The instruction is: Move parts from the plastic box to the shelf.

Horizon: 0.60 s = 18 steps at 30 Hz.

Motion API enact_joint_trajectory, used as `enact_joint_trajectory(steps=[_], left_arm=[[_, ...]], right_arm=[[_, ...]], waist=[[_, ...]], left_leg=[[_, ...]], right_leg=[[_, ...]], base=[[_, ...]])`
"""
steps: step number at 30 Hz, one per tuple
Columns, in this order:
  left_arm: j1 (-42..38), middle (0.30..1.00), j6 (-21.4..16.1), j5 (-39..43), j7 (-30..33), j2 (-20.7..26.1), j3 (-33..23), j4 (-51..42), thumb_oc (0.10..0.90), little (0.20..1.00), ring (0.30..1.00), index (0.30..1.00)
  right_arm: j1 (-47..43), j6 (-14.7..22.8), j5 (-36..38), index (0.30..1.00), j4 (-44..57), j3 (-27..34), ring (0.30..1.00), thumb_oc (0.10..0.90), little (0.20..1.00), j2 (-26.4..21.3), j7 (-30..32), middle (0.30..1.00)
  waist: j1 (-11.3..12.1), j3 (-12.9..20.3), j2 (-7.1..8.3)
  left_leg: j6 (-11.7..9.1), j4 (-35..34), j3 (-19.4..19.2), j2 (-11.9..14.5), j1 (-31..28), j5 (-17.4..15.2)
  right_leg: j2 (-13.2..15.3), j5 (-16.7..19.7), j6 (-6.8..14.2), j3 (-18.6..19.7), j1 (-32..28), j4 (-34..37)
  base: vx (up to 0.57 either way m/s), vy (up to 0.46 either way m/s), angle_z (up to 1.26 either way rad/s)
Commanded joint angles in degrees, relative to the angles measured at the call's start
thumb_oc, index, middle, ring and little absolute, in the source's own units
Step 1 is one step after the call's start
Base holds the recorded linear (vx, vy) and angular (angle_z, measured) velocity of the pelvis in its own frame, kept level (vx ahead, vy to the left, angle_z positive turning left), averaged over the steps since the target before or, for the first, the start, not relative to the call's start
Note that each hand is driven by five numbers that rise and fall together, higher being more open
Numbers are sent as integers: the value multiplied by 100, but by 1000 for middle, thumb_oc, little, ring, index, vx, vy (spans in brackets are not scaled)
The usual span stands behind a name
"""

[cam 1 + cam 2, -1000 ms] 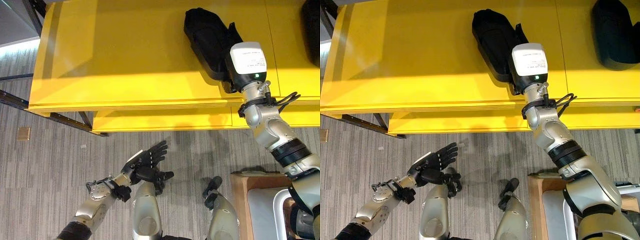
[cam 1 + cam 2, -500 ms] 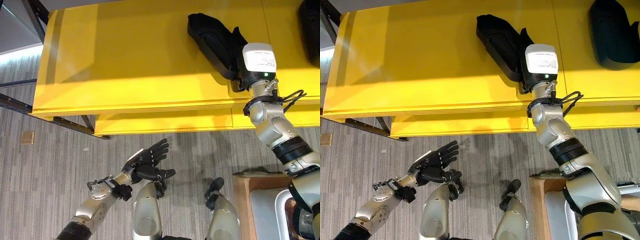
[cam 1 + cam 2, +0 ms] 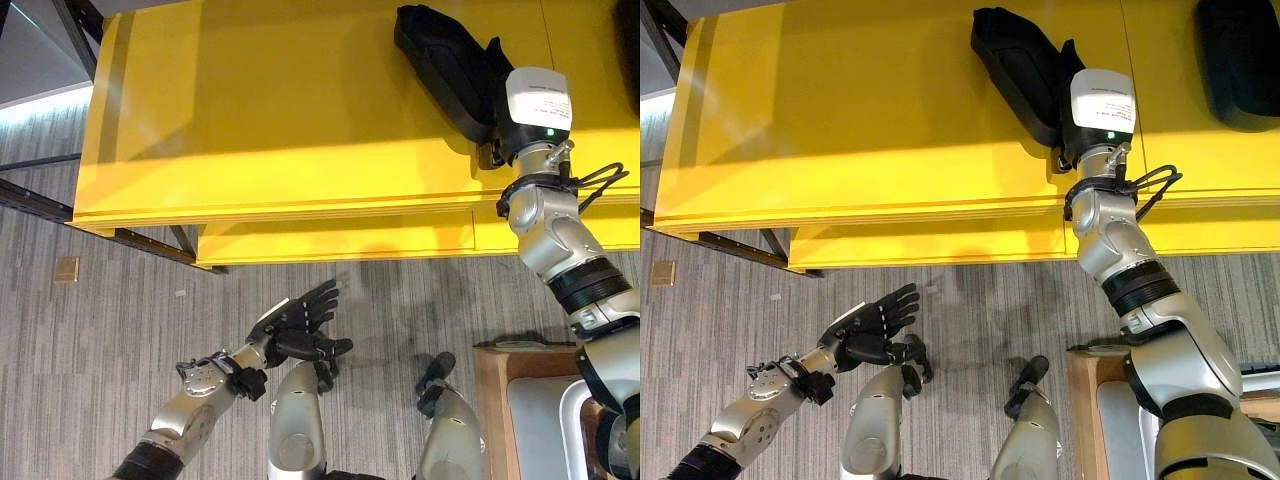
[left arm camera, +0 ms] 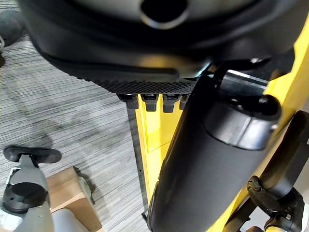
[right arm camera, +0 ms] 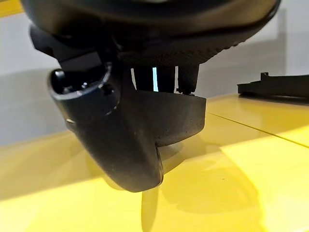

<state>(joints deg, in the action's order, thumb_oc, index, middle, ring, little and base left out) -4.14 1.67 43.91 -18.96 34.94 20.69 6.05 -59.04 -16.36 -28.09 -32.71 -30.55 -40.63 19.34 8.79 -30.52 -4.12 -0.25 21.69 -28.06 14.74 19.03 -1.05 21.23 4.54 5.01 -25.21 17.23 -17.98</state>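
Spanning the far side of the scene in the eye views: a broad glossy yellow shelf [image 3: 280, 110] with a lower yellow ledge under its front edge, and striped grey carpet floor [image 3: 100, 340] in front of it

Lying on that shelf top, toward its right end: a long black moulded foam part [image 3: 440, 50], set at a slant, near end under the right hand [image 5: 145, 19]. Resting farther right on the same surface, well apart: a second black moulded part [image 3: 1240, 60], cut by the picture's edge

Reaching out from the lower right over the shelf's front edge, with fingers [image 5: 164, 77] and thumb closed on the near end of the long black part. Judging from the right wrist view, carried just clear of the yellow surface at this end, with a shadow beneath; far end seemingly down on the shelf or close to it

Sitting low at the right, beside the robot: a pale plastic box [image 3: 566, 410] in a brown surround, contents not readable

Hanging idle low over the carpet: the left hand [image 3: 298, 322], fingers straight and relaxed, holding nothing

Placing step apparently near its end. To finish it well: lower the held end straight down until flat, well back from the front edge and clear of the second part; loosen the grip only once the weight is on the shelf; draw back toward the robot without dragging or twisting the light foam piece
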Motion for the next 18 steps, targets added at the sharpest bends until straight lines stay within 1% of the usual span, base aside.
enact_joint_trajectory(steps=[1, 2, 4, 7, 8, 10, 14, 15, 16, 17, 18], left_arm=[[-53, 1000, -175, 267, -38, 59, 70, -962, 900, 1000, 1000, 1000], [-60, 1000, -152, 249, -13, 37, 77, -972, 900, 1000, 1000, 1000], [-77, 1000, -107, 246, 17, 42, 77, -1011, 900, 1000, 1000, 1000], [-127, 1000, -73, 211, 120, 55, 96, -1056, 900, 1000, 1000, 1000], [-183, 1000, -39, 297, 212, 68, 97, -1083, 900, 1000, 1000, 1000], [-264, 1000, 48, 315, 280, 58, 93, -1096, 900, 1000, 1000, 1000], [-313, 1000, 72, 320, 365, 38, 104, -1081, 900, 1000, 1000, 1000], [-304, 1000, 74, 332, 373, 36, 116, -1075, 900, 1000, 1000, 1000], [-318, 1000, 82, 352, 409, 22, 118, -1073, 900, 1000, 1000, 1000], [-333, 1000, 79, 353, 411, 21, 109, -1074, 900, 1000, 1000, 1000], [-343, 1000, 92, 354, 413, 15, 111, -1077, 900, 1000, 1000, 1000]], right_arm=[[-935, -24, 411, 300, -85, 324, 300, 400, 300, -252, 503, 300], [-902, -95, 993, 300, -70, 432, 300, 400, 300, -154, 638, 300], [-859, -14, 1164, 300, -108, 574, 300, 400, 300, -57, 677, 300], [-864, 49, 1101, 300, -139, 670, 300, 400, 300, 47, 701, 300], [-903, -3, 1079, 300, -100, 714, 300, 400, 300, 110, 670, 300], [-966, 0, 950, 300, -106, 696, 300, 400, 300, 192, 638, 300], [-1069, -23, 885, 300, -103, 576, 300, 400, 300, 234, 608, 300], [-1058, -32, 897, 300, -104, 559, 300, 400, 300, 242, 610, 300], [-1057, -85, 1020, 300, -74, 530, 300, 400, 300, 267, 643, 300], [-1070, -86, 1015, 300, -61, 529, 300, 400, 300, 268, 656, 300], [-1070, -58, 983, 300, -63, 521, 300, 400, 300, 275, 676, 300]], waist=[[172, 73, -246], [168, 73, -256], [169, 73, -273], [176, 73, -290], [182, 73, -308], [190, 73, -328], [185, 73, -362], [179, 73, -359], [171, 73, -369], [172, 73, -375], [171, 73, -379]], left_leg=[[-279, -479, 638, -301, -363, -421], [-283, -479, 631, -303, -359, -423], [-287, -475, 642, -310, -335, -422], [-280, -482, 645, -323, -317, -419], [-222, -511, 587, -309, -234, -304], [-213, -527, 598, -330, -206, -300], [-209, -527, 581, -337, -181, -308], [-264, -496, 635, -359, -250, -420], [-264, -493, 629, -361, -236, -419], [-210, -518, 570, -340, -165, -312], [-210, -513, 571, -341, -156, -314]], right_leg=[[42, -1221, 418, 225, 299, -1117], [43, -1236, 412, 216, 304, -1127], [45, -1240, 408, 219, 323, -1141], [44, -1249, 402, 216, 343, -1164], [17, -1148, 322, 166, 423, -1133], [-10, -1133, 318, 184, 458, -1110], [-11, -1133, 311, 195, 497, -1119], [8, -1238, 386, 249, 439, -1169], [12, -1230, 386, 251, 455, -1166], [0, -1130, 315, 198, 519, -1124], [4, -1127, 316, 201, 528, -1125]], base=[[0, 0, 0], [0, 0, 0], [0, 0, 0], [-17, -1, 1], [-50, -4, 1], [-26, -1, 1], [28, 10, -3], [80, 21, -1], [0, 0, 0], [-46, 12, 0], [-48, 7, 1]])
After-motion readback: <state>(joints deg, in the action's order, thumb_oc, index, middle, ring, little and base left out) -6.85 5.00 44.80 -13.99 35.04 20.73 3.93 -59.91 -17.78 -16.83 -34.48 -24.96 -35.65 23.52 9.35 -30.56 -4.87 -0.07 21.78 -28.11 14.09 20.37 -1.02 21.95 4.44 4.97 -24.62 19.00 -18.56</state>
